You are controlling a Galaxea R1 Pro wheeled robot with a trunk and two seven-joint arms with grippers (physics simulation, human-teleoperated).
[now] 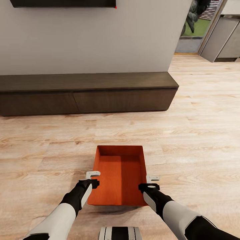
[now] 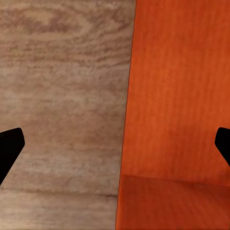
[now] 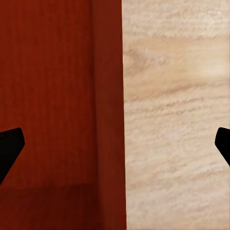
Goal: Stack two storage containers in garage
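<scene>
Here, standing on the plank floor (image 1: 200,140) of the living room, just below centre in the head view: one orange-red bin (image 1: 120,175), lidless, ribbed, open side up, long axis running from 6 to 12 o'clock. Flanking it, both arms reaching forward. Hovering at the bin's 9 o'clock wall, near the closer end: the left gripper (image 1: 93,178), fingers spread wide. Straddling that wall in the left wrist view, with one dark fingertip (image 2: 10,146) over wood and the other over the orange inside of the bin (image 2: 177,105), neither touching it. Mirroring this at the 3 o'clock wall: the right gripper (image 1: 153,181), likewise spread, with one fingertip (image 3: 9,146) over the shaded red interior (image 3: 57,96) and the other over the pale planks (image 3: 177,120). Sitting beyond the bin at 12 o'clock, well apart: a low dark console (image 1: 86,93) along a pale wall (image 1: 100,36), under the black lower edge of a TV (image 1: 63,3). Opening at 1 o'clock: a glass doorway (image 1: 195,26) showing greenery.
</scene>
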